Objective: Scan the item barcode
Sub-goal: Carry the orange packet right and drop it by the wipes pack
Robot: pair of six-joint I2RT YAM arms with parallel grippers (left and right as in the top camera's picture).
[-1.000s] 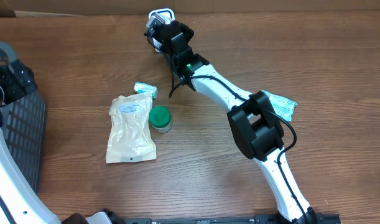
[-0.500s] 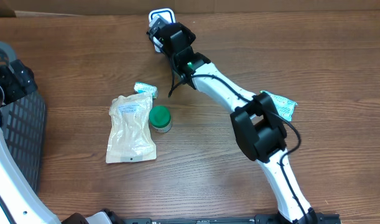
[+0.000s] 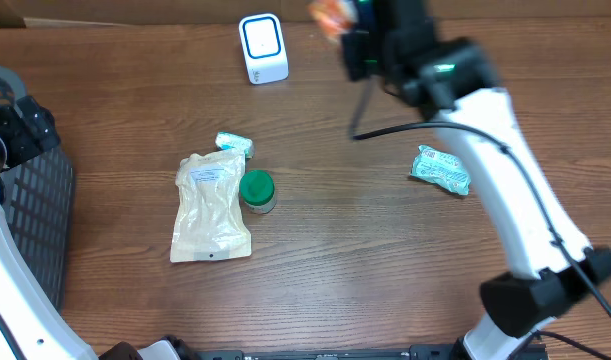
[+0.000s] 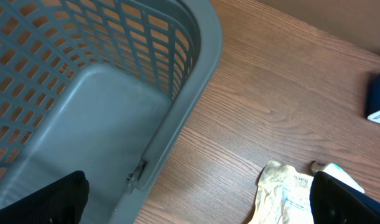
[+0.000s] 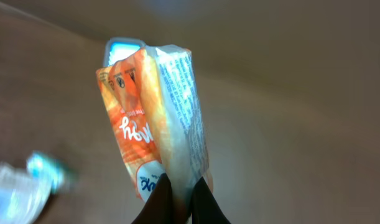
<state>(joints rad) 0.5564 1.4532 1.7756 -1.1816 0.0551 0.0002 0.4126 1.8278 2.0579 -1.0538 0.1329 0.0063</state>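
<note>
Right wrist view first: the right end effector is clenched on the bottom edge of the orange packet. Its dark fingers pinch low in the frame, and the packet stands upright through the middle with white printed film down its right side. Just behind its top edge peeks the blue-and-white scanner; everything at lower left is a blur.

Overhead: the packet is held up off the counter at the top centre of the frame, to the right of the scanner and not touching it. The scanner stands at the upper middle. Mid-left lies a beige pouch, with a green-lidded jar right against its right edge and a small teal packet just above them. A larger teal packet sits alone at centre right. The grey basket fills the left edge.

Left wrist view: the left end effector is released, fingers spread to the two lower corners. It hangs over the basket's rim and the bare wood beside it, gripping nothing, with the pouch showing at lower right
</note>
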